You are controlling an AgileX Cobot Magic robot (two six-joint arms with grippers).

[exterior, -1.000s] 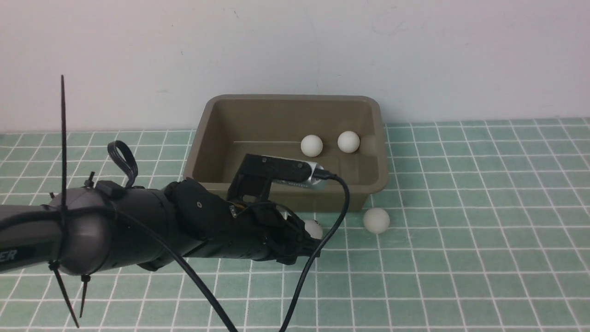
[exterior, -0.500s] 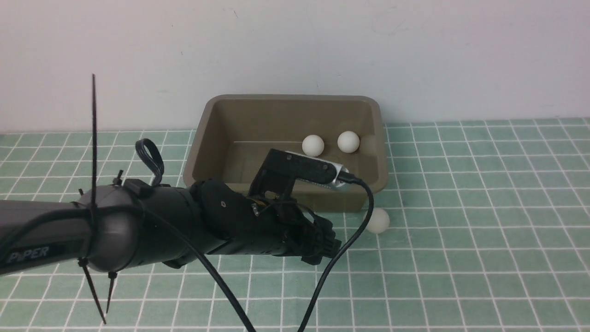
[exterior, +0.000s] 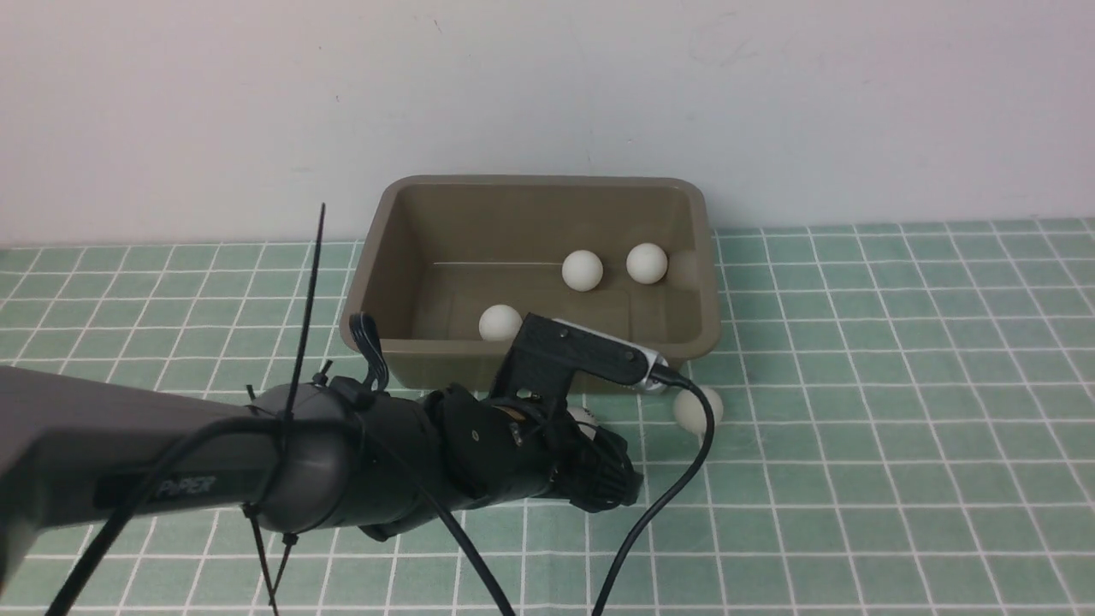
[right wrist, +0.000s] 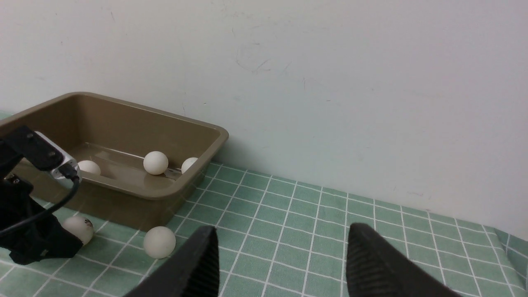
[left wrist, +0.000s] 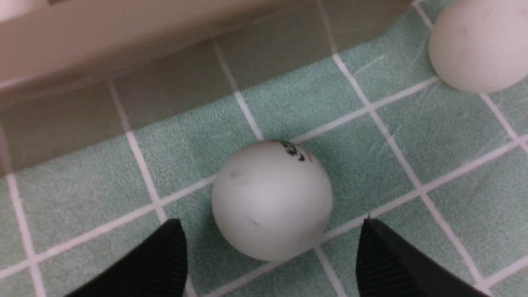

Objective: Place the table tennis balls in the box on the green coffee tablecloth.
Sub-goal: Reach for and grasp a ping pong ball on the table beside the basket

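Observation:
The olive-brown box stands on the green coffee tablecloth against the wall. Three table tennis balls lie inside it. Two more rest on the cloth by its front wall. One ball, with a small dark mark, lies between the tips of my open left gripper, untouched by the fingers. The front view shows only its top behind the left gripper. The other ball sits just right of it. My right gripper is open and empty, well right of the box.
A white wall rises directly behind the box. The left arm's black cable loops down across the loose right ball. The cloth ends in a fold at the far right.
My left arm has pushed forward and sunk toward the cloth. Its wrist camera has dropped lower in front of the box. That uncovers a third ball inside.

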